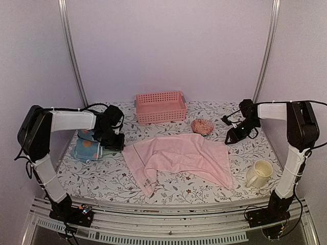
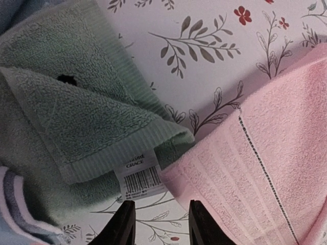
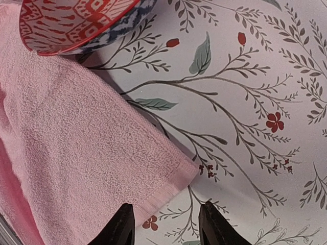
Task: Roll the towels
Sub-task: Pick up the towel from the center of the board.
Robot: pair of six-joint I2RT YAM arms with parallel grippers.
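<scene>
Pink terry towel (image 1: 179,155) lies spread and rumpled mid-worktop (image 1: 102,178), one corner folded over at the front. The left jaws stand parted and empty over its ribbed hem, just beside the fluffy, folded sage green towel (image 2: 76,102) with its barcode label (image 2: 140,176). The right jaws, also spread and gripping nothing, hover at the pink towel's right-hand corner near the round red-patterned bowl (image 3: 76,20).

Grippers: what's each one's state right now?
Left gripper: open, holding nothing, near the green towel.
Right gripper: open, holding nothing, at the pink towel corner.
</scene>
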